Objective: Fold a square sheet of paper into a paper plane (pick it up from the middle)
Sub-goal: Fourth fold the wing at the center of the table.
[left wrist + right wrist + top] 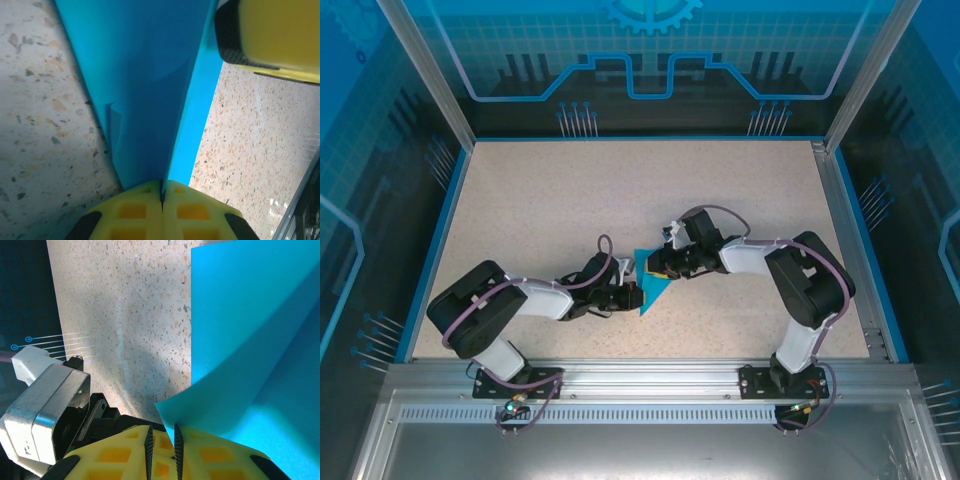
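Sheet: the teal-blue square sheet of paper (651, 283) lies between my two arms on the middle of the speckled beige counter (520, 200). From above it reads as a pointed wedge, partly folded and not yet a dart.
Left gripper: the left gripper (162, 189) has its yellow pads pressed together on the near end of the sheet, right where a crease runs away from the jaws.
Right gripper: the right gripper (163, 435) is partly open at a corner of the sheet. The pads stand a little apart, not closed on the paper.
Layers: in the left wrist view I see a shaded panel and a brighter flap beside it, meeting along the crease. There is a small dent low on the shaded panel.
Handling, my read: almost weightless and limp. In the right wrist view the free part bows in a soft curve, so only the creased line lends any stiffness. It looks smooth enough to slide between the pads.
Where to hold: on the crease or a doubled edge near the middle. A single-layer corner would likely bend away.
Risk: if my arms both grip it and pull apart, the paper could tear or wrinkle, and a loose pinch may let it slip.
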Robot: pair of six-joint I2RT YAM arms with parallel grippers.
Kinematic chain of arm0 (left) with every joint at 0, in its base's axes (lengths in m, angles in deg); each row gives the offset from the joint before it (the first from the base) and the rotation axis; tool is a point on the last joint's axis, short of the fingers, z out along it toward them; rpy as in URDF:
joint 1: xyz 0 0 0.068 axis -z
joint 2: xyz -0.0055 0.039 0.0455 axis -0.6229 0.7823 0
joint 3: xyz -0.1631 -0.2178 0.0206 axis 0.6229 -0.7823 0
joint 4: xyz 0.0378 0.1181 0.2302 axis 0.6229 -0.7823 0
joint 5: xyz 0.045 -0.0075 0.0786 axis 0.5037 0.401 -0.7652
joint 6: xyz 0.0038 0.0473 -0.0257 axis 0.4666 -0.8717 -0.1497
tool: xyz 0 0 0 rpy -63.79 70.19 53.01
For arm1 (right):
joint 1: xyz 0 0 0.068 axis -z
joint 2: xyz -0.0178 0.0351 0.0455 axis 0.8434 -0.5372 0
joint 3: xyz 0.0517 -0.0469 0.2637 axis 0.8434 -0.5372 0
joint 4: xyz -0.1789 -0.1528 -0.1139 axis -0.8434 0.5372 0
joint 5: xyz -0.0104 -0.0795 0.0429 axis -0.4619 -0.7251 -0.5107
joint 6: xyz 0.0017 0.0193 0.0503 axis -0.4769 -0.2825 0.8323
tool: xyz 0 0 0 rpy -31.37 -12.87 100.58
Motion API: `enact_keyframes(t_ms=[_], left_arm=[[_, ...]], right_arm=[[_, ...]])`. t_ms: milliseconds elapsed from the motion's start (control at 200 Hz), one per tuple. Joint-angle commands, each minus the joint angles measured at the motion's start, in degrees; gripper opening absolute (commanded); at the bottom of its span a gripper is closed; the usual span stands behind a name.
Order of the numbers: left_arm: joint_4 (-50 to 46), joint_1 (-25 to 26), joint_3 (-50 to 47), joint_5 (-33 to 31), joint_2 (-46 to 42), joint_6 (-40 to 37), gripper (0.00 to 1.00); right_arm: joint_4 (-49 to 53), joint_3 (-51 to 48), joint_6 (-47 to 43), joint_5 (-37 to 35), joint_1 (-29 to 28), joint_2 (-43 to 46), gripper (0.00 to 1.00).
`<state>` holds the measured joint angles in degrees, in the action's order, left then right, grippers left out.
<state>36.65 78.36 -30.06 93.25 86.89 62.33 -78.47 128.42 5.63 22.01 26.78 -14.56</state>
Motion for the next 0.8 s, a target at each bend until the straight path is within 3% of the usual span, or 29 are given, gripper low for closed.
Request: enact_keyframes(t_ms=[0,795], left_arm=[[-1.35,-0.38,-2.94,-2.43,1.17,3.49,0.00],[-1.54,-0.46,-3.88,-4.06,1.44,8.14,0.00]], right_arm=[[0.28,2.89,-0.73,1.27,-0.29,-1.69,0.22],[2.22,6.86,-2.17,3.15,-0.72,-7.91,0.21]])
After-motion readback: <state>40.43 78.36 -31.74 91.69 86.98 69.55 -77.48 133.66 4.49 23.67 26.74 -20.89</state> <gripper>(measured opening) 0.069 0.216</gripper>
